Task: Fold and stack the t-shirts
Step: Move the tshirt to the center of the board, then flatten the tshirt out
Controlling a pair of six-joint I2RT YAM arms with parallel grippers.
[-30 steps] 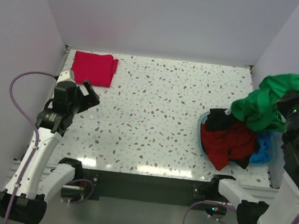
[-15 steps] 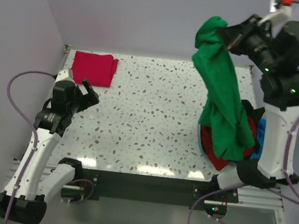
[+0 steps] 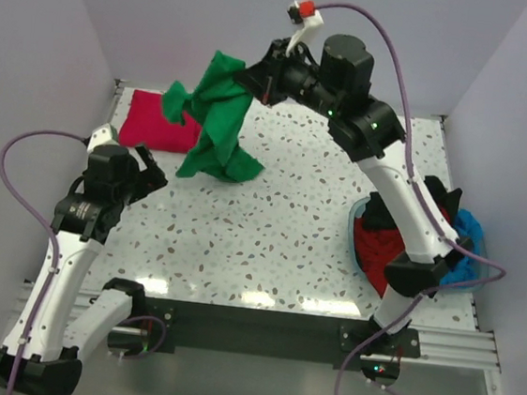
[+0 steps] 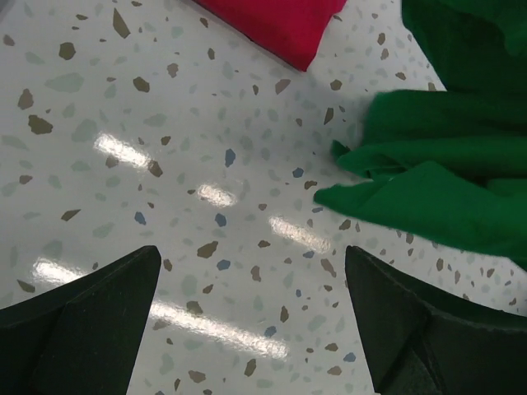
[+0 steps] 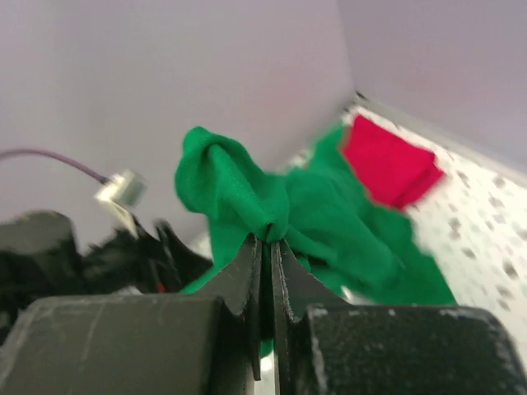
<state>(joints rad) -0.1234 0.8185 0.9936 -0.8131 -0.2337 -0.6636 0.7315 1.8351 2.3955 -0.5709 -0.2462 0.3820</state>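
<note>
Green t-shirt (image 3: pixel 217 122) in right gripper (image 5: pixel 268 240)

Top view: green t-shirt (image 3: pixel 217 122) hangs in front of the folded crimson t-shirt (image 3: pixel 154 122) and hides its 3 o'clock edge. The right gripper (image 3: pixel 257 77) has its fingertips in front of the cloth, so I can see them here. The basket (image 3: pixel 352 224) is mostly covered by the right arm (image 3: pixel 403 195) and the heaped shirts.

Left wrist: the green shirt runs off-frame from 12 to 3 o'clock, the crimson one at 12.

Right wrist: the background is blurred. I can't resolve the dark shape at 8 o'clock.
</note>
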